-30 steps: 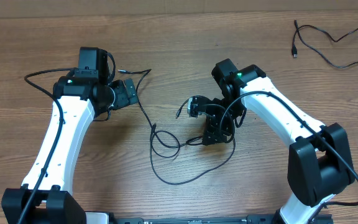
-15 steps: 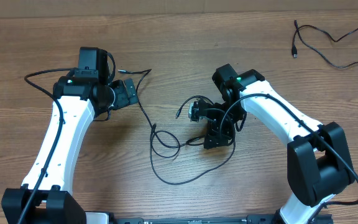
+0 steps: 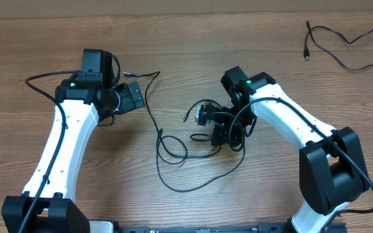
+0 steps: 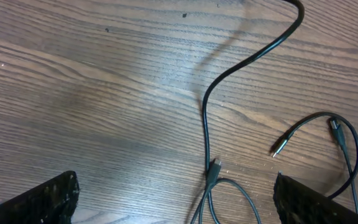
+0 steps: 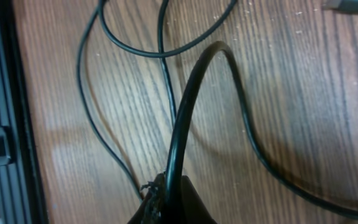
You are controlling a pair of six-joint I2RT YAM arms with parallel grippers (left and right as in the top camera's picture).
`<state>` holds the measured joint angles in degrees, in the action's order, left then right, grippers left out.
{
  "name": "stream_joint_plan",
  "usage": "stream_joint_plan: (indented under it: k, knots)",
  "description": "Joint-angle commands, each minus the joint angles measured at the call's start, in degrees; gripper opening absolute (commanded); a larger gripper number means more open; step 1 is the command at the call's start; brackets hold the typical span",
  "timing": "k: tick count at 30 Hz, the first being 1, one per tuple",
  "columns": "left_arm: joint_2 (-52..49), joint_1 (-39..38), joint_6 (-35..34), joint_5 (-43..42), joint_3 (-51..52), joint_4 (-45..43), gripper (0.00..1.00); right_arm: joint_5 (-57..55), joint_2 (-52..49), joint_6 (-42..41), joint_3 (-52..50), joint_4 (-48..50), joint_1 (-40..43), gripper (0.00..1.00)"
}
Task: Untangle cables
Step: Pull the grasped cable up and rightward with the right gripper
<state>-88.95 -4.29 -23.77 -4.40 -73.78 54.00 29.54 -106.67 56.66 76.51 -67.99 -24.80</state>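
on the wood table, right tool, tips cropped, clamps a cable; left tool gapes wide.

I'm checking the overhead and both wrist views and reading nothing: no legible text, label, brand, number or sign is showing.

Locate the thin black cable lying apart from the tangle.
Overhead view: the thin black cable lies alone at the wooden table's far right corner, well beyond the right gripper, which grips the central tangle.
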Motion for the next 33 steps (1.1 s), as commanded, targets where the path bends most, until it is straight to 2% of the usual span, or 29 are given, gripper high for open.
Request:
stream_joint_plan:
  k: [1,8,18,25,33]
  knots:
    - [-0.2,0.2,0.9,0.4,-0.9,-0.2,0.99,2.3,0.0,-3.2,3.0,-1.0,-0.3,0.04]
    - [-0.2,0.2,0.9,0.3,-0.9,-0.2,1.00,2.3,0.0,-11.3,14.6,-8.0,-0.3,0.04]
    - [-0.2,0.2,0.9,0.4,-0.9,-0.2,1.00,2.3,0.0,-20.7,38.8,-17.9,-0.3,0.04]
    - [-0.2,0.2,0.9,0.4,-0.9,-0.2,1.00,0.3,0.0,-21.1,53.0,-20.3,-0.3,0.04]
    - [-0.2,0.2,0.9,0.4,-0.9,-0.2,0.99,-3.2,0.0,-21.1,61.6,-20.3,-0.3,0.04]
